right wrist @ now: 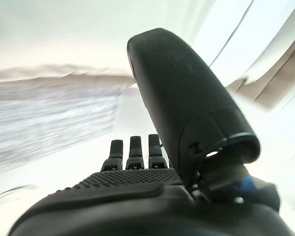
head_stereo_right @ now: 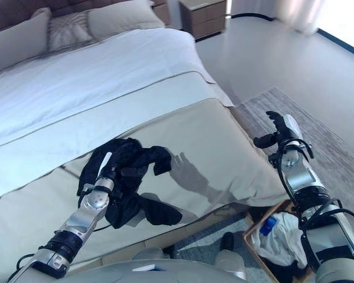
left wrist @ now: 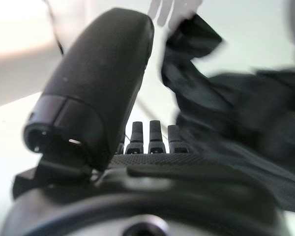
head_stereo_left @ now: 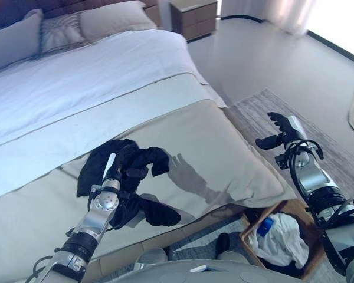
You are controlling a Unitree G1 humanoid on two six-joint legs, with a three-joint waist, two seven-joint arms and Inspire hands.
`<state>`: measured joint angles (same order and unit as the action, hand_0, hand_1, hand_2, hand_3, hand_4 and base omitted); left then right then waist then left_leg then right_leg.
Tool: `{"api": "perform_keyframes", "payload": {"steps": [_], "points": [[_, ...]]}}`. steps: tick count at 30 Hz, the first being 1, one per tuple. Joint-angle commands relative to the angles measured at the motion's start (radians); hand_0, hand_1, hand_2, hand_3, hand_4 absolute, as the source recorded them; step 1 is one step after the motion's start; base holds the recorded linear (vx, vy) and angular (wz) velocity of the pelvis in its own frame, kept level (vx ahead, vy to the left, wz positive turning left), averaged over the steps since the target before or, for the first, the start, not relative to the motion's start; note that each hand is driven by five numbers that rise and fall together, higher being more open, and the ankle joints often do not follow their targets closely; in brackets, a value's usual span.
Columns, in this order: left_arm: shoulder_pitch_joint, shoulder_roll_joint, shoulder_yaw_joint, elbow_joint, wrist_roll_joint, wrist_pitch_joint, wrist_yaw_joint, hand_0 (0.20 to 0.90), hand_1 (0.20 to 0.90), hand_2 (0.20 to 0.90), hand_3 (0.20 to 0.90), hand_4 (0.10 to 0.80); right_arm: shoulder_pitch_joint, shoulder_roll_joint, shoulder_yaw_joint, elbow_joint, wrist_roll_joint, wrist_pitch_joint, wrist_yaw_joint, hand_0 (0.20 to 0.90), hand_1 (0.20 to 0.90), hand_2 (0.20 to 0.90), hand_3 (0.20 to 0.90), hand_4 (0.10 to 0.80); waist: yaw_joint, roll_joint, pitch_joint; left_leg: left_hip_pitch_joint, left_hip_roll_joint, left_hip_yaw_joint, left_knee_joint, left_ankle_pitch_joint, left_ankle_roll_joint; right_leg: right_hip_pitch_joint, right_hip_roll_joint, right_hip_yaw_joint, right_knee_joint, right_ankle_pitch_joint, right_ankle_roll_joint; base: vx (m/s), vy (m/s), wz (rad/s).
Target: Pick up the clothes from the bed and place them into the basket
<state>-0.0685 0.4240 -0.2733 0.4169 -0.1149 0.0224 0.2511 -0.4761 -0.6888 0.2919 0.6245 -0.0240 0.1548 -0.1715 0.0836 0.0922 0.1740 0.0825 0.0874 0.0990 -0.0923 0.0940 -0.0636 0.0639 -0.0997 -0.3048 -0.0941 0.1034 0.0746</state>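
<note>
Black clothes (head_stereo_left: 148, 159) lie crumpled on the beige bed cover (head_stereo_left: 212, 135), near the bed's front edge. My left hand (head_stereo_left: 123, 172) is held just above them with its fingers straight; in the left wrist view its fingers (left wrist: 152, 137) point along the bed with the black cloth (left wrist: 226, 108) beside them. My right hand (head_stereo_left: 281, 128) is open and empty, held in the air off the bed's right corner, above the rug; its thumb (right wrist: 182, 98) and straight fingers show in the right wrist view. The wooden basket (head_stereo_left: 261, 216) stands on the floor at the bed's front right corner.
White clothes (head_stereo_left: 283, 240) and a small blue thing (head_stereo_left: 266, 226) lie in the basket. Pillows (head_stereo_left: 59, 29) lie at the head of the bed on the white sheet (head_stereo_left: 76, 76). A wooden nightstand (head_stereo_left: 194, 17) stands at the back. A grey rug (head_stereo_left: 265, 109) lies right of the bed.
</note>
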Motion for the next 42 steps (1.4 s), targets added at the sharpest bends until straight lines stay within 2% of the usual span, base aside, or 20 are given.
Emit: {"api": "perform_keyframes", "payload": {"steps": [1, 3, 4, 5, 8, 9, 11, 14, 15, 18, 20, 23, 26, 27, 28, 34, 39, 42], "points": [[-0.035, 0.061, 0.051, -0.039, 0.037, -0.085, 0.015, 0.9, 0.9, 0.9, 0.9, 0.8, -0.17, -0.006, 0.04, -0.008, -0.064, -0.055, -0.033, 0.9, 0.9, 0.9, 0.9, 0.8, 0.031, -0.062, -0.02, -0.034, -0.03, 0.006, 0.049, -0.08, -0.019, 0.038, -0.005, -0.02, 0.075, -0.141, -0.042, 0.017, 0.014, 0.7], [-0.036, 0.062, 0.056, -0.034, 0.041, -0.091, -0.007, 0.9, 0.9, 0.9, 0.9, 0.8, -0.184, -0.004, 0.051, -0.004, -0.077, -0.048, -0.028, 0.9, 0.9, 0.9, 0.9, 0.8, 0.05, -0.053, -0.022, -0.054, -0.01, 0.054, 0.036, -0.047, -0.033, 0.045, -0.013, -0.082, 0.08, -0.151, -0.045, 0.005, 0.032, 0.62], [-0.037, 0.061, 0.056, -0.033, 0.039, -0.091, -0.006, 0.9, 0.9, 0.9, 0.9, 0.8, -0.185, -0.005, 0.052, -0.003, -0.079, -0.05, -0.026, 0.9, 0.9, 0.9, 0.9, 0.8, 0.05, -0.052, -0.022, -0.056, -0.008, 0.058, 0.034, -0.044, -0.034, 0.045, -0.014, -0.088, 0.081, -0.152, -0.045, -0.015, 0.052, 0.58], [-0.046, 0.06, 0.049, -0.029, 0.049, -0.097, -0.03, 0.9, 0.9, 0.9, 0.9, 0.8, -0.191, -0.01, 0.054, 0.001, -0.082, -0.046, -0.026, 0.9, 0.9, 0.9, 0.9, 0.8, 0.057, -0.046, -0.021, -0.071, 0.008, 0.11, 0.03, -0.024, -0.041, 0.053, -0.024, -0.133, 0.096, -0.166, -0.045, -0.02, 0.054, 0.57], [-0.06, 0.06, 0.034, -0.022, 0.06, -0.099, -0.044, 0.9, 0.9, 0.9, 0.9, 0.8, -0.203, -0.012, 0.055, 0.006, -0.083, -0.042, -0.019, 0.9, 0.9, 0.9, 0.9, 0.8, 0.067, -0.044, -0.02, -0.088, 0.01, 0.135, 0.036, -0.017, -0.038, 0.056, -0.039, -0.175, 0.116, -0.173, -0.043, 0.028, 0.055, 0.96], [-0.059, 0.06, 0.032, -0.021, 0.066, -0.094, -0.046, 0.9, 0.9, 0.9, 0.9, 0.8, -0.207, -0.008, 0.06, 0.012, -0.089, -0.046, -0.012, 0.9, 0.9, 0.9, 0.9, 0.8, 0.075, -0.047, -0.02, -0.073, 0.002, 0.116, 0.031, -0.035, -0.043, 0.069, -0.043, -0.167, 0.123, -0.195, -0.037, 0.138, 0.029, 0.62], [-0.044, 0.068, 0.033, -0.03, 0.07, -0.089, -0.05, 0.9, 0.9, 0.9, 0.9, 0.8, -0.212, 0.006, 0.074, 0.016, -0.09, -0.039, -0.008, 0.9, 0.9, 0.9, 0.9, 0.8, 0.09, -0.043, -0.016, -0.078, -0.009, 0.102, 0.035, -0.03, -0.025, 0.068, -0.048, -0.184, 0.131, -0.182, -0.042, 0.078, 0.043, 0.48], [-0.02, 0.079, 0.036, -0.042, 0.089, -0.076, -0.068, 0.9, 0.9, 0.9, 0.9, 0.8, -0.188, 0.028, 0.078, -0.001, -0.098, -0.026, -0.013, 0.9, 0.9, 0.9, 0.9, 0.8, 0.103, -0.047, -0.019, -0.061, -0.023, 0.079, 0.029, -0.054, -0.022, 0.086, -0.049, -0.178, 0.14, -0.208, -0.039, 0.102, 0.028, 0.42], [-0.008, 0.085, 0.034, -0.042, 0.091, -0.081, -0.071, 0.9, 0.9, 0.9, 0.9, 0.8, -0.179, 0.036, 0.08, -0.01, -0.103, -0.016, -0.009, 0.9, 0.9, 0.9, 0.9, 0.8, 0.109, -0.044, -0.016, -0.07, -0.032, 0.069, 0.035, -0.045, -0.008, 0.081, -0.049, -0.184, 0.146, -0.195, -0.044, 0.053, 0.061, 0.37], [0.009, 0.092, 0.036, -0.047, 0.088, -0.089, -0.07, 0.9, 0.9, 0.9, 0.9, 0.8, -0.168, 0.042, 0.09, -0.015, -0.117, -0.016, -0.003, 0.9, 0.9, 0.9, 0.9, 0.8, 0.115, -0.045, -0.014, -0.07, -0.047, 0.036, 0.04, -0.053, 0.002, 0.082, -0.042, -0.166, 0.158, -0.205, -0.05, 0.115, 0.053, 0.31], [0.02, 0.095, 0.039, -0.06, 0.078, -0.095, -0.06, 0.9, 0.9, 0.9, 0.9, 0.8, -0.175, 0.049, 0.101, -0.014, -0.131, -0.018, -0.005, 0.9, 0.9, 0.9, 0.9, 0.8, 0.123, -0.049, -0.005, -0.08, -0.059, 0.004, 0.065, -0.064, 0.008, 0.075, -0.037, -0.145, 0.172, -0.209, -0.054, 0.127, 0.064, 0.35], [0.021, 0.1, 0.041, -0.077, 0.065, -0.1, -0.051, 0.9, 0.9, 0.9, 0.9, 0.8, -0.224, 0.051, 0.124, 0.01, -0.155, -0.026, 0.005, 0.9, 0.9, 0.9, 0.9, 0.8, 0.151, -0.053, 0.014, -0.112, -0.073, -0.084, 0.11, -0.075, 0.012, 0.049, -0.036, -0.117, 0.221, -0.232, -0.063, 0.055, 0.06, 0.2], [0.008, 0.107, 0.045, -0.088, 0.061, -0.106, -0.056, 0.9, 0.9, 0.9, 0.9, 0.8, -0.284, 0.051, 0.139, 0.049, -0.159, -0.029, 0.006, 0.9, 0.9, 0.9, 0.9, 0.8, 0.183, -0.05, 0.043, -0.144, -0.078, -0.102, 0.14, -0.08, 0.013, 0.022, -0.045, -0.146, 0.282, -0.259, -0.068, 0.003, 0.047, 0.15], [0.003, 0.111, 0.049, -0.092, 0.062, -0.111, -0.064, 0.9, 0.9, 0.9, 0.9, 0.8, -0.307, 0.051, 0.147, 0.062, -0.158, -0.023, 0.002, 0.9, 0.9, 0.9, 0.9, 0.8, 0.194, -0.048, 0.057, -0.16, -0.079, -0.1, 0.157, -0.082, 0.012, 0.01, -0.053, -0.161, 0.31, -0.269, -0.069, 0.032, 0.022, 0.07], [-0.005, 0.118, 0.046, -0.097, 0.055, -0.127, -0.068, 0.9, 0.9, 0.9, 0.9, 0.8, -0.354, 0.048, 0.162, 0.078, -0.157, -0.006, -0.001, 0.9, 0.9, 0.9, 0.9, 0.8, 0.22, -0.047, 0.092, -0.189, -0.087, -0.116, 0.194, -0.103, 0.003, -0.001, -0.069, -0.167, 0.359, -0.305, -0.069, 0.027, 0.039, 0.08], [-0.028, 0.137, 0.038, -0.157, 0.016, -0.154, -0.059, 0.9, 0.9, 0.9, 0.9, 0.8, -0.511, 0.03, 0.206, 0.167, -0.19, 0.011, 0.013, 0.9, 0.9, 0.9, 0.9, 0.8, 0.287, -0.014, 0.186, -0.296, -0.103, -0.121, 0.312, -0.123, 0.011, -0.047, -0.135, -0.234, 0.488, -0.352, -0.086, 0.03, 0.067, 0.18], [-0.016, 0.142, 0.044, -0.186, 0.0, -0.173, -0.051, 0.9, 0.9, 0.9, 0.9, 0.8, -0.58, 0.03, 0.232, 0.209, -0.179, 0.019, 0.006, 0.9, 0.9, 0.9, 0.9, 0.8, 0.322, -0.003, 0.233, -0.34, -0.116, -0.126, 0.376, -0.143, 0.025, -0.068, -0.16, -0.261, 0.561, -0.382, -0.098, 0.075, 0.043, 0.22], [-0.012, 0.15, 0.037, -0.213, -0.011, -0.171, -0.043, 0.9, 0.9, 0.9, 0.9, 0.8, -0.649, 0.043, 0.247, 0.242, -0.178, 0.036, 0.009, 0.9, 0.9, 0.9, 0.9, 0.8, 0.351, 0.006, 0.28, -0.406, -0.14, -0.139, 0.466, -0.168, 0.046, -0.121, -0.185, -0.268, 0.666, -0.413, -0.11, 0.096, 0.032, 0.24]]}}
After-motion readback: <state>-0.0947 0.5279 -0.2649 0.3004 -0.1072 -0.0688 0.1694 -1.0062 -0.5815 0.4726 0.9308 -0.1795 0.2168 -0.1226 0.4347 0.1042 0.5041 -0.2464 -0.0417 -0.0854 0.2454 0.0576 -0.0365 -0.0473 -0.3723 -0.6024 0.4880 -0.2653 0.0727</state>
